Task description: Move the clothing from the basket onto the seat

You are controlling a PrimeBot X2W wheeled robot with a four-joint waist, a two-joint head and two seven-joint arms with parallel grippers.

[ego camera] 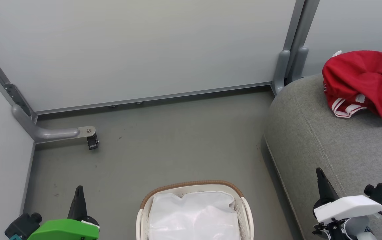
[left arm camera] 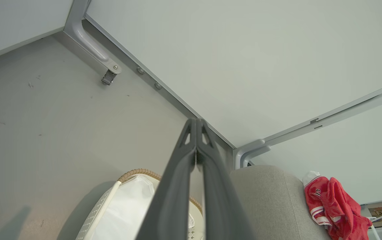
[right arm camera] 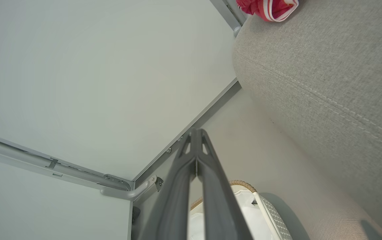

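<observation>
The red clothing (ego camera: 366, 83) with white stripes lies bunched on the grey seat (ego camera: 327, 133) at the upper right, far from both grippers. It also appears as a red heap (left arm camera: 334, 206) in the left wrist view and at the top edge (right arm camera: 267, 6) of the right wrist view. The white basket (ego camera: 194, 213) with its brown rim stands on the floor at the bottom centre, holding just its white liner cloth. My left gripper (ego camera: 78, 191) is shut and empty, left of the basket. My right gripper (ego camera: 320, 175) is shut and empty over the seat's front part.
Pale partition walls (ego camera: 137, 46) enclose the grey floor (ego camera: 164, 146) at the back and left. A grey metal foot with a small caster (ego camera: 90, 138) juts onto the floor at the left. Another grey post (ego camera: 289, 63) stands beside the seat's far corner.
</observation>
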